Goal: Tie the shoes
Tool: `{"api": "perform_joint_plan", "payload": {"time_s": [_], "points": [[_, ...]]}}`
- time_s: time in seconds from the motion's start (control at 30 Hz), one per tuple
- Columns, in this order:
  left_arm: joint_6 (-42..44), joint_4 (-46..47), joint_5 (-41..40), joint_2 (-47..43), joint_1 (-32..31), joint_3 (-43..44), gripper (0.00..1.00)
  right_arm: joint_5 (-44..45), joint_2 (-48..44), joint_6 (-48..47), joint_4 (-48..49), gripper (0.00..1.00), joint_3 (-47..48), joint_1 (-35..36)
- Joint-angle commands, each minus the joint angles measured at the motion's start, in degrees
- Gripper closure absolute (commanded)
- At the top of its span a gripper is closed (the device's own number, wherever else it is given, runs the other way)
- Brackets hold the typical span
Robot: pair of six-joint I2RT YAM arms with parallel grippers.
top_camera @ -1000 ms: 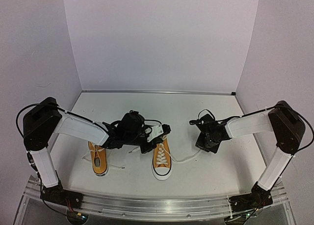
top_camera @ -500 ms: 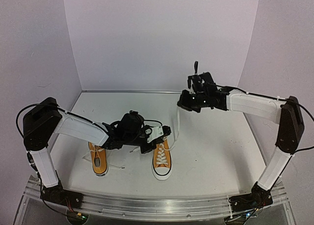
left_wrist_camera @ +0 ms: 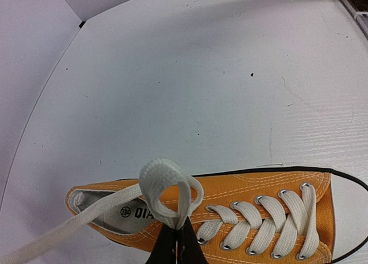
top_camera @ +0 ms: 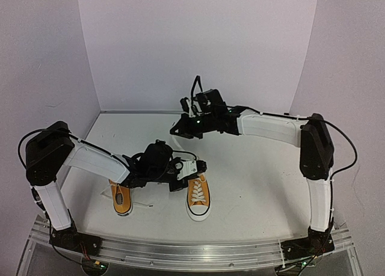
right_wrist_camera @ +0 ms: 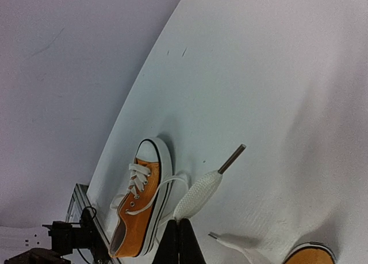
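White table (top_camera: 264, 186) — right hand (top_camera: 177, 131) aloft, outstretched

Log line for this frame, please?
phase: tying | left gripper: shut on lace loop over shoe | right gripper: shut on lace end, above table

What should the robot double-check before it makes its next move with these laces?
1. Left jaws shut on the lace loop: ok.
2. Right jaws shut on the free lace end: ok.
3. Loop open, not collapsed: ok.
4. Shoe being tied sits upright on the table: ok.
5. Lace taut between the two grips: cannot tell.
6. Other shoe tied: not ok.
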Motion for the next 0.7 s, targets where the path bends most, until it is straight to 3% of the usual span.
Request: {"api": "perform_joint_plan", "payload": {"time_s": [0.0, 0.07, 0.17, 0.23, 0.3, 0.5, 0.67], "points": [[1.79, 2.05, 0.31, -2.95, -0.6, -0.82, 1.0, -8.82, 3.72, 0.73, 0.59, 1.0, 5.87, 1.72], [1.94, 1.66, 0.26, -2.91, -0.69, -0.76, 1.0, -11.15, 4.69, 1.08, 0.46, 0.99, 6.57, 2.23], [1.82, 1.49, 0.23, -2.81, -0.7, -0.76, 1.0, -11.0, 2.24, -0.37, 0.08, 0.65, 3.93, 2.17], [1.61, 1.49, 0.33, -2.62, -0.7, -0.64, 1.0, -8.61, -1.66, -1.97, 0.05, 0.38, 0.49, 1.8], [1.4, 1.61, 0.62, -2.49, -0.7, -0.61, 1.0, -8.35, -5.46, -2.43, 0.08, 0.26, -3.34, 0.45], [1.32, 1.68, -0.13, -2.23, -0.7, -0.31, 1.0, -5.89, -17.43, -2.15, 0.14, 0.21, -16.77, -4.09], [1.41, 1.32, -1.28, -1.74, -0.7, 0.14, 1.0, -2.33, -25.7, 0.95, 0.17, 0.3, -30.53, -4.7]]}}
